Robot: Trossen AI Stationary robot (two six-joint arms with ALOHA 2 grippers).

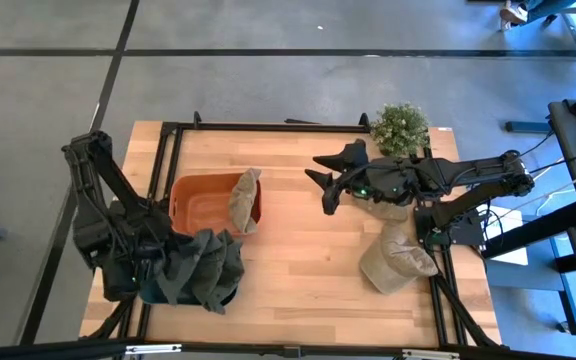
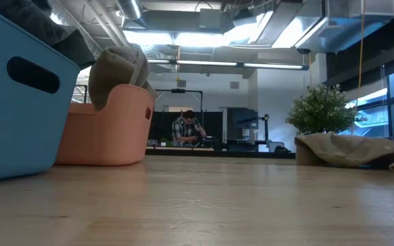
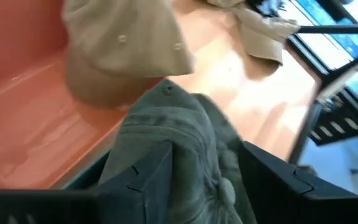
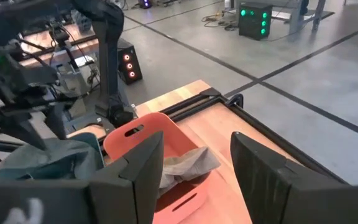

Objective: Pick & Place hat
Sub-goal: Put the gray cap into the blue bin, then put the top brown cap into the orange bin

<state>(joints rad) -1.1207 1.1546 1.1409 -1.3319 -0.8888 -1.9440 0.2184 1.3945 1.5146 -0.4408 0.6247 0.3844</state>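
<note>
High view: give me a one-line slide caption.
Left gripper open over dark green hats in the blue bin, tan hat on the orange bin, right gripper open mid-table.

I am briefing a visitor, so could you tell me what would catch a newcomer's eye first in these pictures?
Probably the heap of dark grey-green fabric hats spilling over the blue plastic bin at the table's front left, with the left gripper right above it, fingers apart. Beside it stands the orange plastic tub with a beige cap draped over its rim. The right gripper hovers open mid-table.
</note>
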